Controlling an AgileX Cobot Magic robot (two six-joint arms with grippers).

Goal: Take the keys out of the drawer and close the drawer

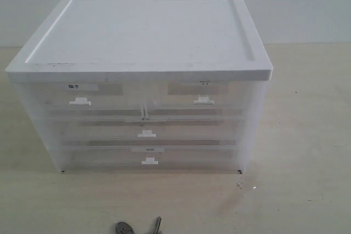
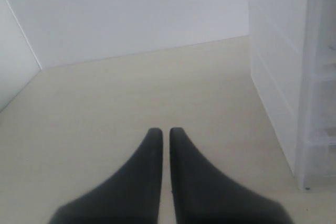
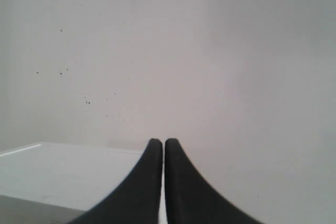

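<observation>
A translucent white drawer cabinet [image 1: 145, 80] stands on the table, and all its drawers look pushed in. The keys [image 1: 137, 227] lie on the table in front of it, at the bottom edge of the exterior view; only a dark round tag and one grey key show. Neither gripper appears in the exterior view. In the left wrist view my left gripper [image 2: 165, 130] is shut and empty above bare table, with the cabinet's side [image 2: 286, 93] beside it. The right gripper [image 3: 160, 141] is shut and empty too, facing a white wall over a white flat surface [image 3: 58, 171].
The cabinet has two small top drawers with handles [image 1: 79, 101] [image 1: 203, 100] and two wide drawers below with handles [image 1: 146, 133] [image 1: 149, 161]. Beige table [image 1: 307, 135] extends on both sides and in front. White walls stand behind.
</observation>
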